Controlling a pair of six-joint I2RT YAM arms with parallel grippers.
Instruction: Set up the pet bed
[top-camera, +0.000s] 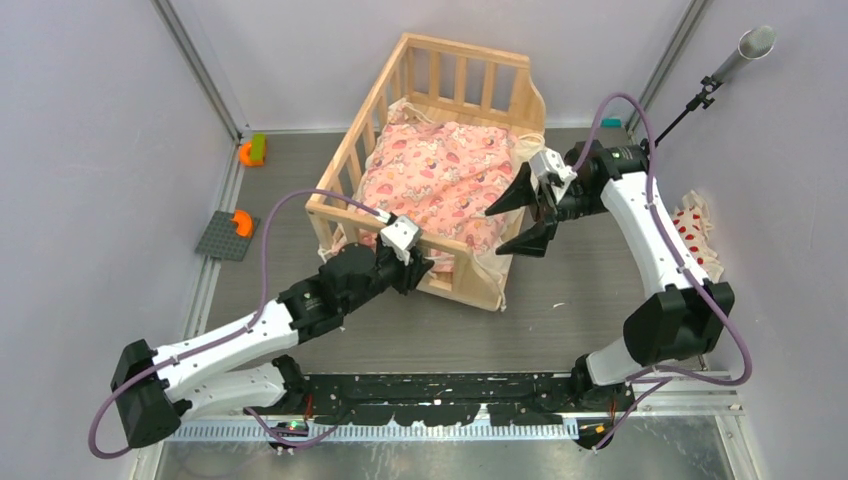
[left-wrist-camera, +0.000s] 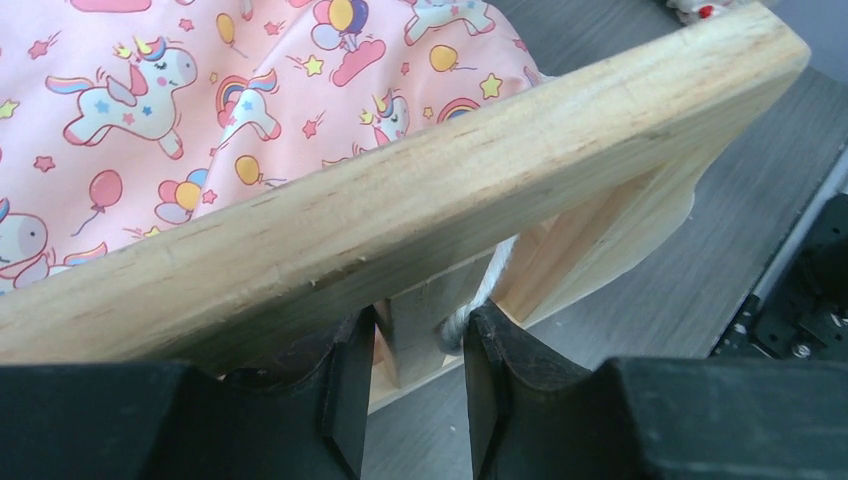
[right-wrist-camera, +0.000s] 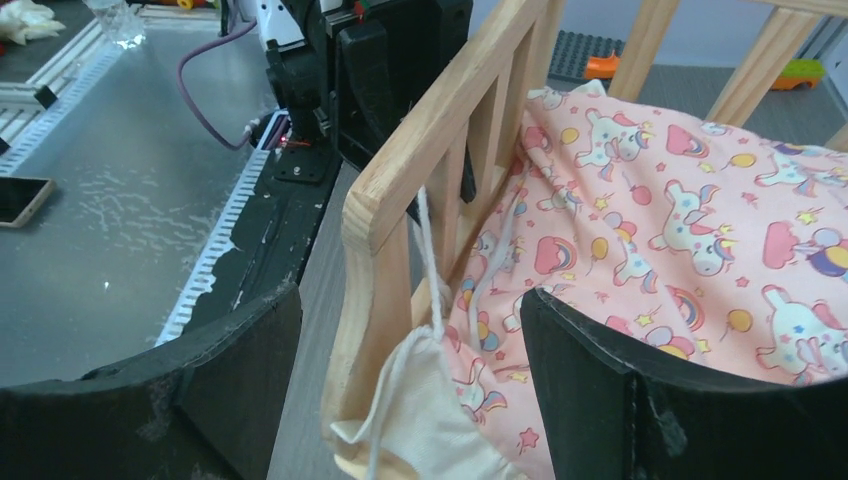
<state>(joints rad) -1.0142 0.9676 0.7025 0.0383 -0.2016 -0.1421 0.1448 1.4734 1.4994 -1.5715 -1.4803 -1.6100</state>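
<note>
Grey table (top-camera: 560, 320), pale walls. Clamping near rail of pet bed (top-camera: 465, 50) with left gripper (top-camera: 425, 270), likely to steady it. Holding right gripper (top-camera: 493, 232) wide open by cushion (top-camera: 440, 180), gripping nothing.

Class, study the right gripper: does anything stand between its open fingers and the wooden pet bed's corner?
Nothing rigid. The right gripper is open at the pet bed corner post; only cream ties and a cloth flap of the pink cushion hang down that post.
</note>
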